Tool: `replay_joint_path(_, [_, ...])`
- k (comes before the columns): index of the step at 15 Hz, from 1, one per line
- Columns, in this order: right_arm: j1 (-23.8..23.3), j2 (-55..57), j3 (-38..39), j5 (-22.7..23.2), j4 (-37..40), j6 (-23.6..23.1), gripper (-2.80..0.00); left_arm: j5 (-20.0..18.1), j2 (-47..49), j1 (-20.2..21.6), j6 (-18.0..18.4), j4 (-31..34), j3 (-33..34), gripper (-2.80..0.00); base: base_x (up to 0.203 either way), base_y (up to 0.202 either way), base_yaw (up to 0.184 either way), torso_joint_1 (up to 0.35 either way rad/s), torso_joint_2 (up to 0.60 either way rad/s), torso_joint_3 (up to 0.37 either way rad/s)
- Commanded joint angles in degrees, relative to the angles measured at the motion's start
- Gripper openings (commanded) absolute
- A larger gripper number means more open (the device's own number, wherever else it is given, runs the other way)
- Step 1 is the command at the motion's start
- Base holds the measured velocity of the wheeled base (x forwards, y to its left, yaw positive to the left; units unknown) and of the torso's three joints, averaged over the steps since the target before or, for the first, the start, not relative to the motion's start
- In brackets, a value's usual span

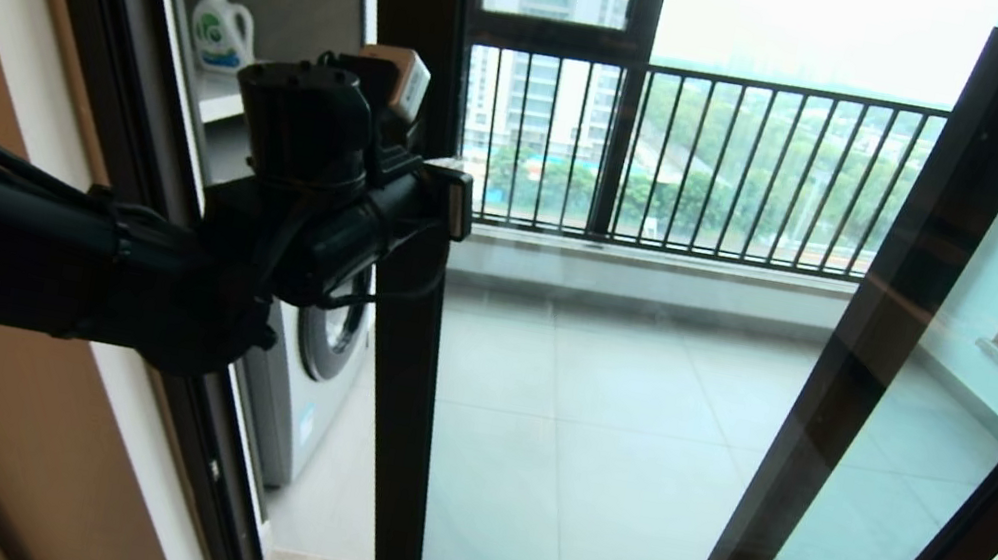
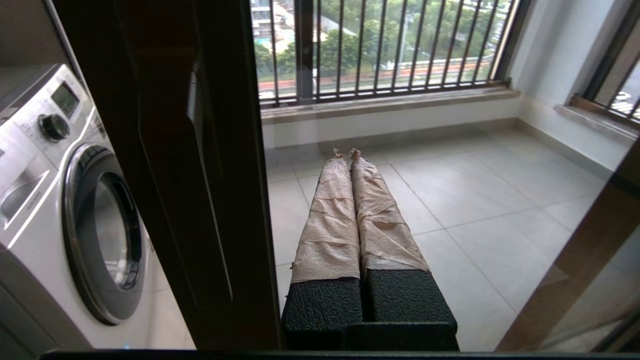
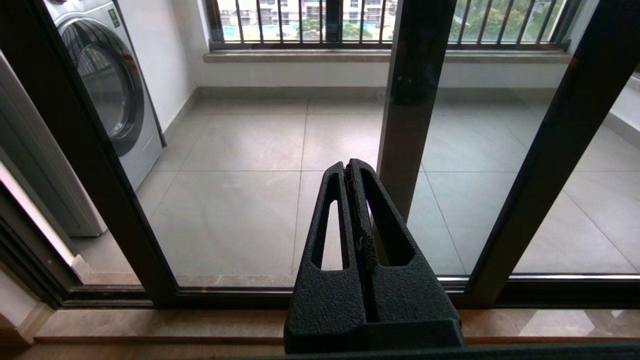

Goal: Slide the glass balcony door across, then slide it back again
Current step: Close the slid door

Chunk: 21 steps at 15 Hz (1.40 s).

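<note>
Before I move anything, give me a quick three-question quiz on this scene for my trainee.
1. True or false: the right gripper is open.
2. What stands behind the glass on the robot's left? A. washer B. fridge C. oven
3. Fill in: the gripper raised beside the door stile is the ___ one.

Key
1. False. Its fingers are shut on nothing.
2. A
3. Left. The left gripper is also shut, close by the stile.
</note>
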Motion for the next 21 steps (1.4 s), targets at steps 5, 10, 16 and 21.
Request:
replay_joint_path(5, [0.0,0.0,0.7,0.0,0.0,-0.1,-2.80,3.1,6.6,2.0,0.1,-2.2,-5.5,-2.80,0.000,0.000,0.000,0.000,0.00,0.000])
replay_joint_path(10, [0.0,0.0,0.7,0.0,0.0,-0.1,-2.80,4.3,8.2,6.5,0.2,-2.2,-8.2,-2.80,0.000,0.000,0.000,0.000,0.00,0.000])
replay_joint_path(16, [0.0,0.0,0.7,0.0,0.0,-0.1,-2.80,4.4,8.3,10.0,0.3,-2.3,-8.1,-2.80,0.000,0.000,0.000,0.000,0.00,0.000])
replay_joint_path(21, [0.0,0.0,0.7,0.0,0.0,-0.1,-2.80,6.0,7.8,11.0,0.9,-2.3,-8.0,-2.80,0.000,0.000,0.000,0.000,0.00,0.000])
